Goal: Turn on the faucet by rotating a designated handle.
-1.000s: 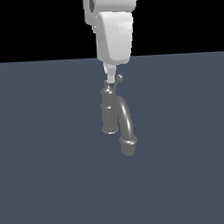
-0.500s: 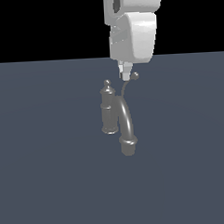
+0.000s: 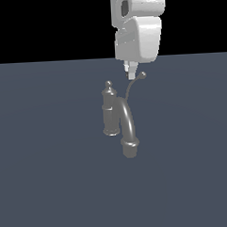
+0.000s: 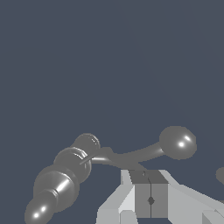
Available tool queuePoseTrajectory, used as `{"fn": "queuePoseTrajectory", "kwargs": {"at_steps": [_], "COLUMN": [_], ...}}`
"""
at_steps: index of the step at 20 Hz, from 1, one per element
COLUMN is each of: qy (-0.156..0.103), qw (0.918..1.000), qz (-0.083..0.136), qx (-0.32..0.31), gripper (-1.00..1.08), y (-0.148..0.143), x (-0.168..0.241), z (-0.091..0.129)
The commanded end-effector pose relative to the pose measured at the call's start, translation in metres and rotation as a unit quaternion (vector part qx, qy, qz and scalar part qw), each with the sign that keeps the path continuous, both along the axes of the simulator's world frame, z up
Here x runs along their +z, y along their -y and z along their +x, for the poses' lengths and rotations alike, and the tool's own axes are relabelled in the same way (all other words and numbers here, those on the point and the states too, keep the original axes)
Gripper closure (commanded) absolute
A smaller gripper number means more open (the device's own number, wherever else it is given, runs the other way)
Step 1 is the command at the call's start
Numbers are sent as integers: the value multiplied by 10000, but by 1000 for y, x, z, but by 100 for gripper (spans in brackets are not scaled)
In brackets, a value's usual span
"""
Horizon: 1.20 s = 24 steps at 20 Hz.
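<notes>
We count one faucet (image 3: 119, 122) on the table (image 3: 43, 175), with one arched spout (image 3: 129, 128), one upright post (image 3: 109, 111) and one wire handle (image 3: 134, 84). We see one gripper (image 3: 131, 76) above it.

No readable txt, labels, brands, nos. or signs were found in either view. Faucet (image 3: 119, 120), handle (image 3: 132, 84) and gripper (image 3: 131, 73) all showed plain unmarked surfaces; the floor (image 3: 43, 185) was blank too.
</notes>
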<state>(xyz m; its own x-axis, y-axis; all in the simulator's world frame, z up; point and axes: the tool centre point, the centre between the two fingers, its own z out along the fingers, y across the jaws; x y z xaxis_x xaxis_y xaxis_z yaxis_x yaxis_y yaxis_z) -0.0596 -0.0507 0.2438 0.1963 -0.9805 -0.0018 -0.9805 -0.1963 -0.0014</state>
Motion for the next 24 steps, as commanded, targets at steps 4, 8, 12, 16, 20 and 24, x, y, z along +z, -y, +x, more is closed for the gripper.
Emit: {"fn": "queuePoseTrajectory", "kwargs": {"at_steps": [4,8,12,16,20,24], "qy": [4,2,0,-3,-4,1], "qw": [9999,9999,9999,9998,9998,10000], "qz": [-8,-9,-9,-10,-10,32], "qx": [-121,-140,-158,-176,-190,28], "gripper": [108,108,108,108,108,108], "y": [24,34,43,52,59,29], "x": [-1,-1,-1,-1,-2,0], "z": [15,25,35,45,53,64]}}
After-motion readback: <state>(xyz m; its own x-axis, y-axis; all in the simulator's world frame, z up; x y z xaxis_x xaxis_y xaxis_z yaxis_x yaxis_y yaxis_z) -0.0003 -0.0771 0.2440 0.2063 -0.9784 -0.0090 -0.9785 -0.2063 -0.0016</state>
